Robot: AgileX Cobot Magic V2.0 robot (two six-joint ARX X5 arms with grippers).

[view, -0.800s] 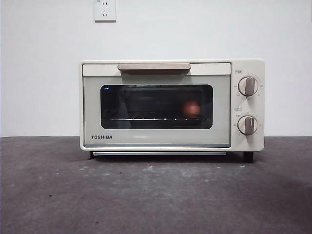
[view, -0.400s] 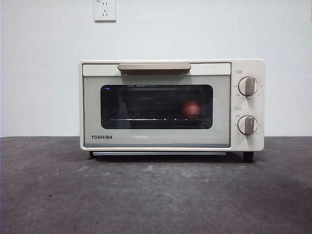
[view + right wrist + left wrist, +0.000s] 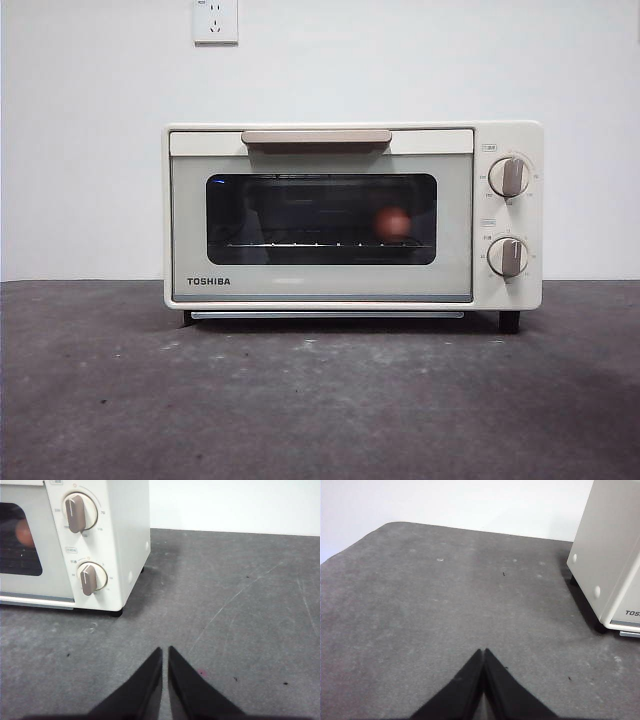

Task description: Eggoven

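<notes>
I see the grey worktop (image 3: 320, 400) carrying the cream toaster oven (image 3: 320, 285), its door shut and its long side running across my front view, window and two knobs facing the camera. Inside, behind the dark glass toward the knob side, the reddish-brown egg (image 3: 393, 223) sits on the rack; I cannot tell which way its long axis points. Both arms wait low over the worktop, well apart from the oven: left gripper (image 3: 483, 652) jaws pressed together, right gripper (image 3: 165, 650) jaws nearly touching, both holding nothing.
</notes>
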